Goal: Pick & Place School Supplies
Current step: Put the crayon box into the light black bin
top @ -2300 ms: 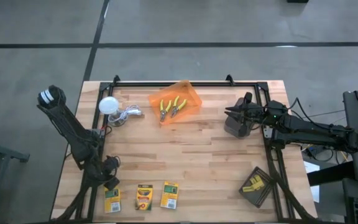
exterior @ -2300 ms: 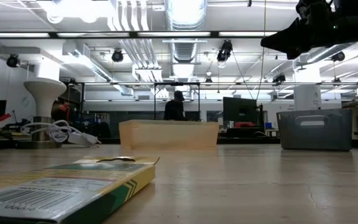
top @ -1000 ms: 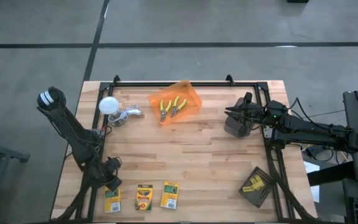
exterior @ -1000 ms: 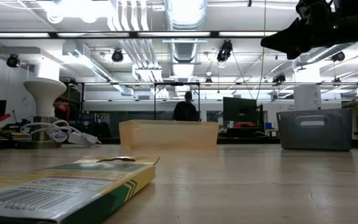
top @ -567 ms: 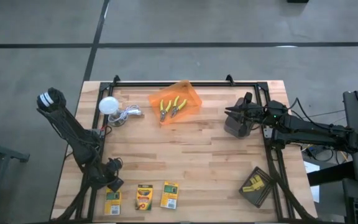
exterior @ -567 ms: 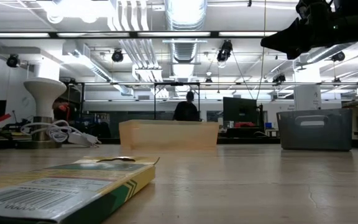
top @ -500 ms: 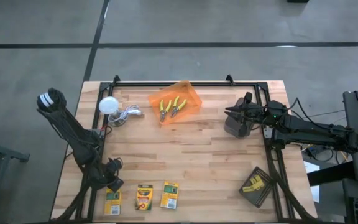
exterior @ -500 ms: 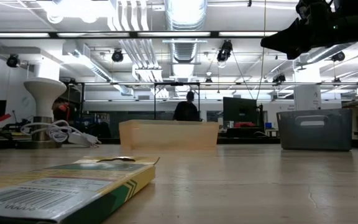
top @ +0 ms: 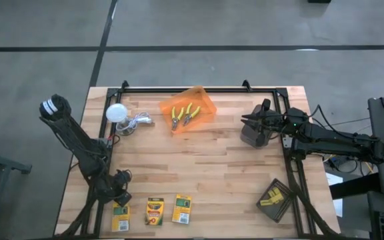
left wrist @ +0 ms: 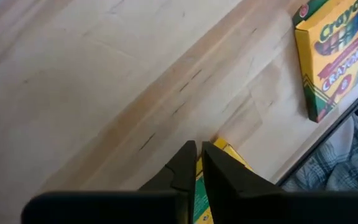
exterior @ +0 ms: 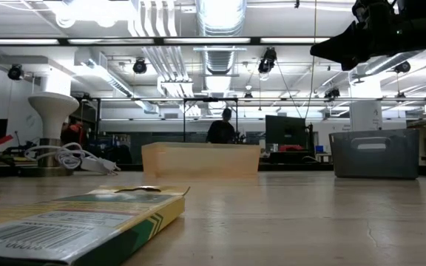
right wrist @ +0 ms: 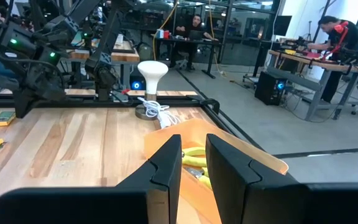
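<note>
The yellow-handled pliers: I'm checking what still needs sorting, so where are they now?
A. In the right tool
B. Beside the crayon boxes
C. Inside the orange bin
C: both yellow-handled pliers lie inside the orange bin, far from the crayon boxes.

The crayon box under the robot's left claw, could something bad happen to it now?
Maybe. The left gripper is shut just over the end of the leftmost crayon box, so it might slip out when lifted. That box lies close to the table's front edge, so a pushed box could slide off. The middle crayon box lies close by and might get bumped.
</note>
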`<action>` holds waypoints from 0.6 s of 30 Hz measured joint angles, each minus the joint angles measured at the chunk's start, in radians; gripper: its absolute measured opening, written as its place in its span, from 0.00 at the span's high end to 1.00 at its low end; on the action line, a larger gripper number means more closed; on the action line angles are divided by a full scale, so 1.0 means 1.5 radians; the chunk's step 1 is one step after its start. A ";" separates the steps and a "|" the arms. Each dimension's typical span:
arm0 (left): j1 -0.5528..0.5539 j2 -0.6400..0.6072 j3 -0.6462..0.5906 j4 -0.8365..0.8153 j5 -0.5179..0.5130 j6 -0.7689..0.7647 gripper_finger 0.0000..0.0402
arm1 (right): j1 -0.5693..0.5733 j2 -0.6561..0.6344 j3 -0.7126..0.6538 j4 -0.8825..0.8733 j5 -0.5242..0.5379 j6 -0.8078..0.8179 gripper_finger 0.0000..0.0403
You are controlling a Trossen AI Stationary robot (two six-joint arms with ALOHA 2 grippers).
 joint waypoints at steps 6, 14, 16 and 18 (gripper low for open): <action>0.000 -0.008 0.012 -0.011 0.000 0.012 0.96 | 0.000 0.000 0.000 0.000 0.000 0.000 0.83; 0.000 -0.010 0.026 -0.024 -0.008 0.020 0.97 | 0.000 0.000 0.000 0.000 0.000 0.000 0.83; 0.000 -0.016 0.031 -0.031 -0.009 0.021 0.97 | 0.000 0.000 0.000 0.000 0.000 0.000 0.83; 0.000 -0.023 0.034 -0.041 -0.009 0.020 0.97 | 0.000 0.000 0.000 0.000 0.000 0.000 0.83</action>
